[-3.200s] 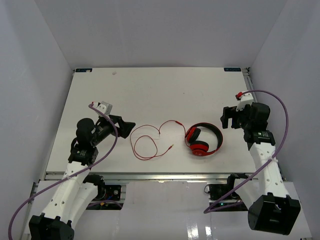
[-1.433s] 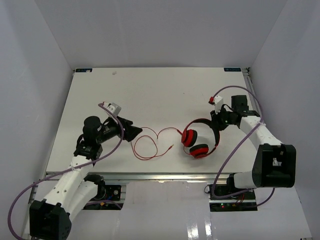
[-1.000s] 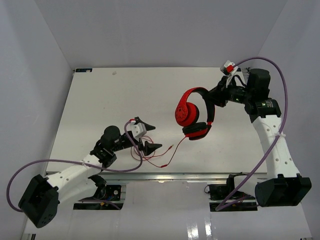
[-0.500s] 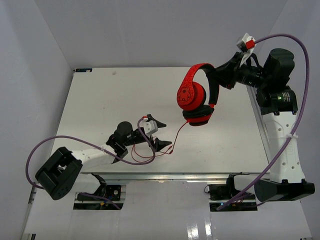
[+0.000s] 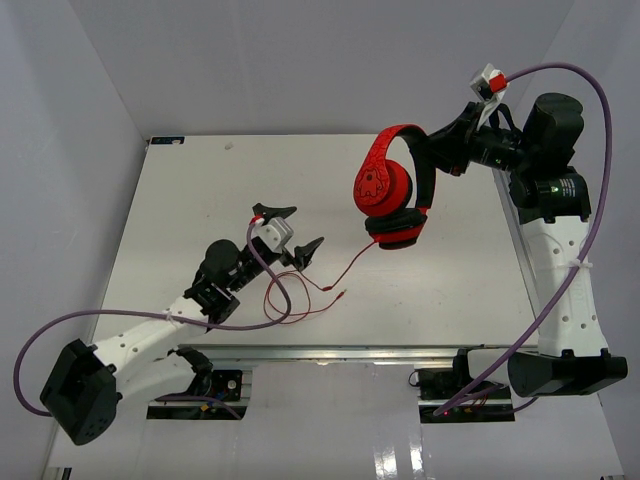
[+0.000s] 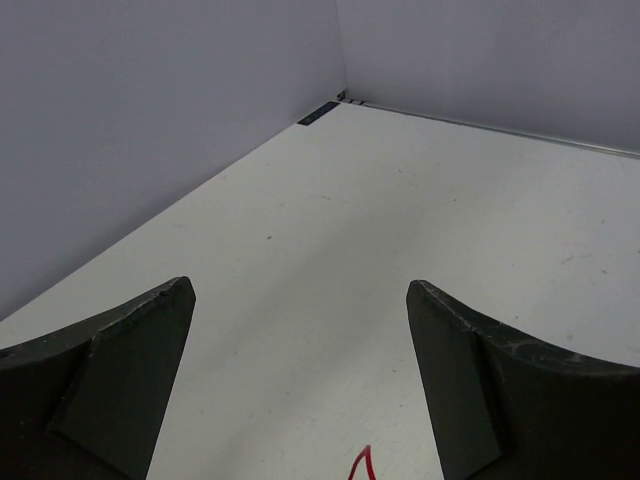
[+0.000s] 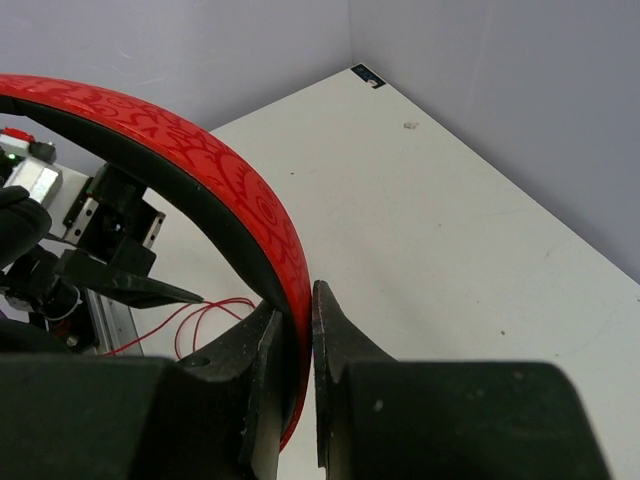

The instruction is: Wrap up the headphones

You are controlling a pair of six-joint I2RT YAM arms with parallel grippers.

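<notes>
The red headphones hang in the air above the table, ear cups down. My right gripper is shut on their patterned red headband. The thin red cable drops from the lower cup and lies in loops on the table. My left gripper is open and empty, raised a little above the cable loops; its wrist view shows only a red cable tip below and between the fingers.
The white table has grey walls on three sides. Thick purple robot cables trail from both arms. The left arm stretches over the table's near left part.
My left gripper has lifted and swung back and left, away from the cable plug end. The right arm holds the headphones at about the same raised spot.
</notes>
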